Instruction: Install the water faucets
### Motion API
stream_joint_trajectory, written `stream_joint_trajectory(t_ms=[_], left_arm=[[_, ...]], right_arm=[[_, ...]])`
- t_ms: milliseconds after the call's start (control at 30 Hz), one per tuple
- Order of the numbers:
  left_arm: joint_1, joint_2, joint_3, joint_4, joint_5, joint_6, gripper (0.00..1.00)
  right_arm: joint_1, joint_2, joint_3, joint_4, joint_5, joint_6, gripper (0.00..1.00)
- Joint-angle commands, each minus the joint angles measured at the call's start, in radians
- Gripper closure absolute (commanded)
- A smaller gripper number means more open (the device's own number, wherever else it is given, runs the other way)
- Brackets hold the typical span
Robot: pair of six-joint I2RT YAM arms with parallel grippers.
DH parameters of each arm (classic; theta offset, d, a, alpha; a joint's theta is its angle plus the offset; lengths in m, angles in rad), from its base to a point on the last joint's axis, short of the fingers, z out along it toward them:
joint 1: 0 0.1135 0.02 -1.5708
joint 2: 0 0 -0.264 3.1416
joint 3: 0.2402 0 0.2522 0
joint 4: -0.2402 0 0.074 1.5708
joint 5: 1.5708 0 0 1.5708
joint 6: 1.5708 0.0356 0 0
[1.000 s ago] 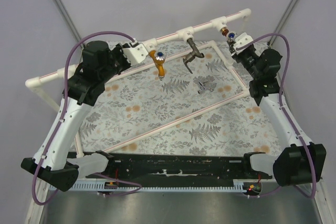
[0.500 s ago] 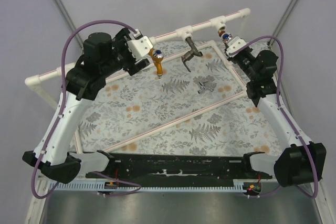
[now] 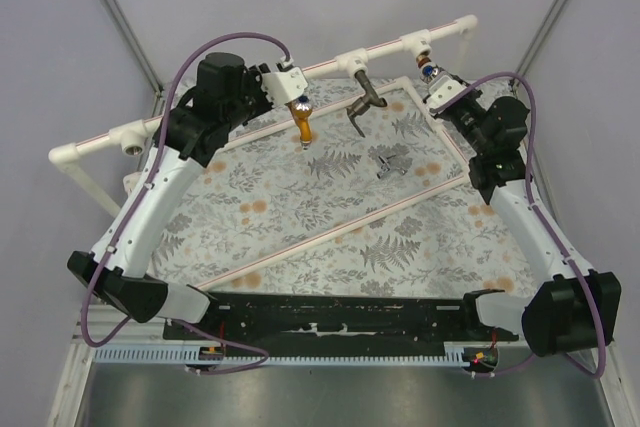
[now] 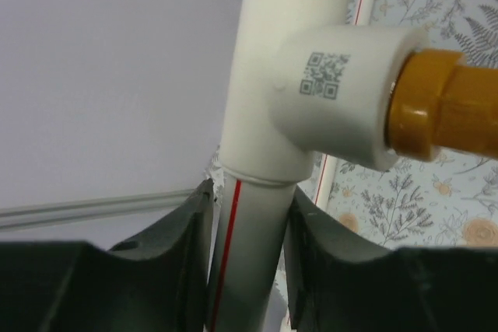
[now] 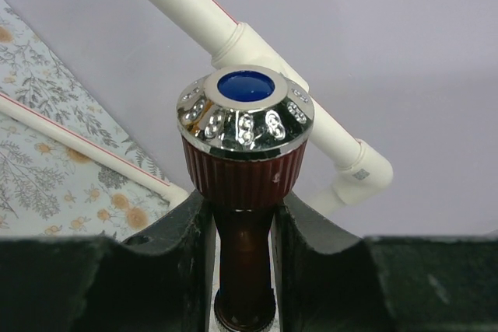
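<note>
The left hand sits at 11 o'clock of the table. Its fingers are closed around the white pipe frame just below a T-fitting. The pipe carries a thin red line. The fitting's side branch bears a black QR code, the only marking, with no readable words. The golden-orange faucet is seated in that branch, spout down. At 12 o'clock the dark grey faucet hangs from the next fitting. The silver faucet lies loose on the table, inward at 2 o'clock. At 1 o'clock the right hand clamps the neck of the reddish-brown faucet, just beneath the rightmost fitting. Its ribbed knob has a chrome cap with a blue centre.
</note>
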Motion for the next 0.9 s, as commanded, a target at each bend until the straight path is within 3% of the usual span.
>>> stream_joint_trajectory(t_ms=[0, 133, 433, 867], left_arm=[[-0.003, -0.011, -0.01, 0.008, -0.014, 0.019, 0.74], [-0.002, -0.021, -0.01, -0.007, -0.01, 0.011, 0.98], [-0.002, -0.034, 0.009, -0.055, 0.016, -0.065, 0.98], [0.0, -0.017, 0.059, -0.109, 0.099, -0.158, 0.98]], right_arm=[[0.003, -0.011, -0.017, 0.128, 0.017, -0.082, 1.0], [0.004, -0.016, -0.047, 0.194, 0.048, -0.061, 1.0], [0.004, 0.007, -0.102, 0.344, 0.06, -0.029, 1.0], [0.015, 0.072, -0.174, 0.433, 0.037, -0.139, 1.0]])
